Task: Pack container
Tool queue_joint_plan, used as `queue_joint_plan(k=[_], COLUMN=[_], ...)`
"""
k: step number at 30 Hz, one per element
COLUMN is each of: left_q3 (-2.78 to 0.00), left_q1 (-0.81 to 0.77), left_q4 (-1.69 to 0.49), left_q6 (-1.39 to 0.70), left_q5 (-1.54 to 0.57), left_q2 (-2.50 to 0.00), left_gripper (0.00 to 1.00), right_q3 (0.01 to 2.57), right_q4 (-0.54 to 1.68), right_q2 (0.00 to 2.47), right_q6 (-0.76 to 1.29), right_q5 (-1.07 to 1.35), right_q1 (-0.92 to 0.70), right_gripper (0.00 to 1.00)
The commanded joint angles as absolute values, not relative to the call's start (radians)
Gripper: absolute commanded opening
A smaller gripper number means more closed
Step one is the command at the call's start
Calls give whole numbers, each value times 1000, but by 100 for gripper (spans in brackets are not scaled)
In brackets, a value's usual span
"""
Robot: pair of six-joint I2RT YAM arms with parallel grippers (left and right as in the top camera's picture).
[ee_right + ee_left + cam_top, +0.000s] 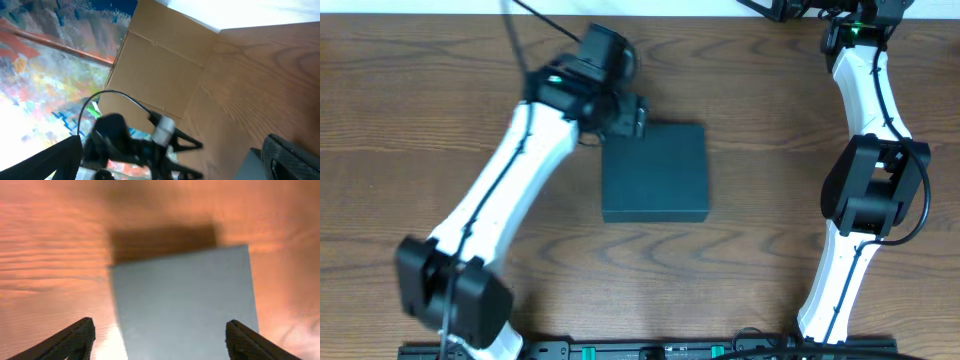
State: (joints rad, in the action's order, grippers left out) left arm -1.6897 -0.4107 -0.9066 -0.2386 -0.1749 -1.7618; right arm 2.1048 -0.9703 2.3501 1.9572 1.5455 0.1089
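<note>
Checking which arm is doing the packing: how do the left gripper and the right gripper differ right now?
The left gripper hangs over the container, near its far left corner; the right gripper is far from it, up at the far edge of the table. The left gripper's camera looks down on the container's flat top; the right gripper's shows brown cardboard instead. Both have fingers spread wide and hold nothing.

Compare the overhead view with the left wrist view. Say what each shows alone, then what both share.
Only overhead: both arms, the left arm ending at a corner of the box, the right arm off to the side, and the box's whole outline. Only left wrist: the left tool open, its fingers spread wide apart above the box. Both: the dark box on the wooden table.
</note>
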Motion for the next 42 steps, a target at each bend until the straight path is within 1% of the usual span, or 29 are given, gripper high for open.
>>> queue_joint_plan(k=[1, 3, 7, 8, 10, 13, 15, 42], left_q3=[-1713, -1713, -1713, -1713, -1713, -1713, -1713, -1713], left_q1=[-327, -281, -187, -167, -131, -104, -101, -101], left_q4=[-908, -911, -910, -911, -914, -928, -931, -933], left_q6=[-246, -246, -245, -245, -245, -245, -245, -245], left_q5=[-98, -58, -55, -55, -55, -55, -55, -55], left_q2=[-1678, -1646, -1604, -1599, -1595, -1596, -1596, -1596], left_gripper=[84, 85, 88, 92, 95, 97, 99, 99], right_q3=[2127, 2127, 2127, 2127, 2127, 2127, 2127, 2127], right_q4=[-976, -976, -976, -976, -976, -976, -976, -976], right_q2=[2356, 2356, 2356, 2356, 2356, 2356, 2356, 2356], right_q6=[1975, 1974, 1974, 1974, 1974, 1974, 1974, 1974], right_q5=[1546, 1546, 1546, 1546, 1546, 1550, 1550, 1550], right_q1=[85, 75, 56, 52, 45, 35, 32, 32], right_gripper=[99, 99, 99, 99, 99, 99, 99, 99])
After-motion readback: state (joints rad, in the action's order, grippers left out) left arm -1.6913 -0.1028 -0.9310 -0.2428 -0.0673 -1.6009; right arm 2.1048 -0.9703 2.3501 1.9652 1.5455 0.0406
